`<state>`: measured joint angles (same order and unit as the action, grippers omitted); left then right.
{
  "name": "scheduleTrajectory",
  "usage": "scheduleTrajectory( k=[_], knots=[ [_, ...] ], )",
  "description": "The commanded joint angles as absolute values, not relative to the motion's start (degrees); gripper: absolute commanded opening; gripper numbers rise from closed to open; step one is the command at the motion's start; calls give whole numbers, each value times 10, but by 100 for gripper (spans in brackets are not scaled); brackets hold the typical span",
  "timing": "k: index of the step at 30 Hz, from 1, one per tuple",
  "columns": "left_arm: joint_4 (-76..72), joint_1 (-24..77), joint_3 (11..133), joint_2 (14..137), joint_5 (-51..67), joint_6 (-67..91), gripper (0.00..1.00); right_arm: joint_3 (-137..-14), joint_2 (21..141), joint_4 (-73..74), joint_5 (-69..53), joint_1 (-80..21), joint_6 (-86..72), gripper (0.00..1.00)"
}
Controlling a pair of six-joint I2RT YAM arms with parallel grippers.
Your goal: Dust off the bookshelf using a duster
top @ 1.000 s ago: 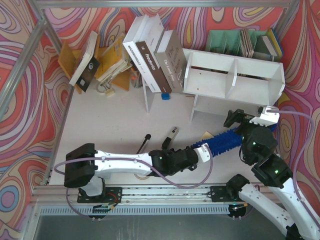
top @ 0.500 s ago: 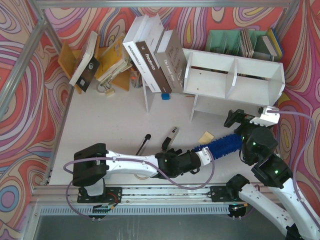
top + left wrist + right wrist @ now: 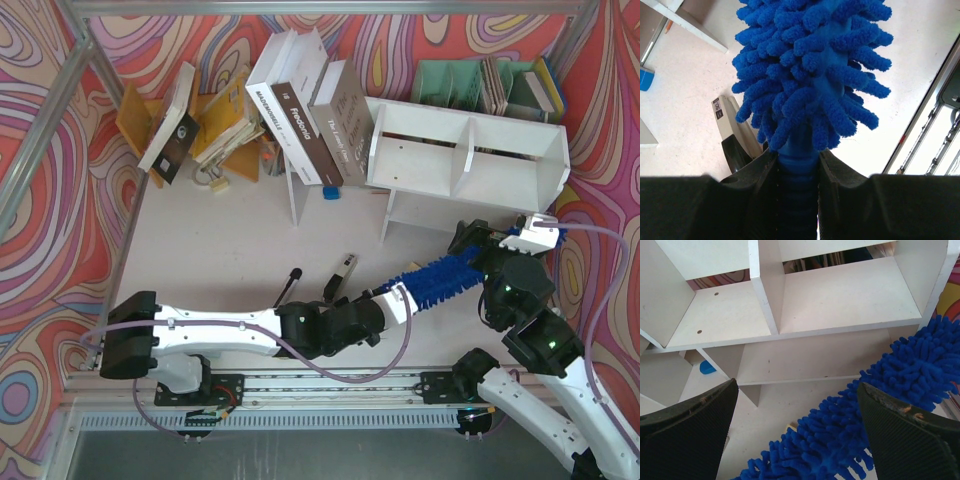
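The blue fluffy duster (image 3: 460,268) slants up to the right from my left gripper (image 3: 397,300), which is shut on its ribbed blue handle (image 3: 797,165). In the left wrist view the shaggy head (image 3: 810,65) fills the middle. The white bookshelf (image 3: 470,160) stands at the back right, its divided upper tier (image 3: 840,295) facing my right wrist camera. My right gripper (image 3: 497,243) hovers open in front of the lower tier. The duster (image 3: 880,405) passes between and below its fingers (image 3: 690,435) without being clamped. The duster tip (image 3: 556,236) shows just past the right wrist.
Leaning books (image 3: 300,110) rest on a thin white panel (image 3: 294,195) at the back left. A pale green organiser (image 3: 470,85) stands behind the shelf. A black-and-silver tool (image 3: 343,272) and a black stick (image 3: 290,285) lie mid-table, and a small blue block (image 3: 330,192) lies by the panel.
The left arm has drawn back toward the left. The duster now sits higher, and its tip has come out beyond the right gripper. The right arm has hardly moved.
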<state>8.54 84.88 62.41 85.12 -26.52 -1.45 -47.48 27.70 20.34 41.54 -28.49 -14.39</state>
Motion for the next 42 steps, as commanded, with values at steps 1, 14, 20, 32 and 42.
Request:
scheduleTrajectory(
  k=[1,14,20,32,42],
  knots=[
    [67,849,623,853,-293,10,0,-468,269,186,425,-285,-142,90],
    [104,865,588,900,-283,111,0,-466,269,186,427,-284,-141,90],
    [152,905,589,888,-337,134,0,-464,267,186,430,-284,-140,90],
    [291,998,532,744,-489,243,0,-456,264,176,437,-284,-135,90],
    [462,1046,551,707,-562,390,0,-457,273,176,438,-284,-136,90]
  ],
)
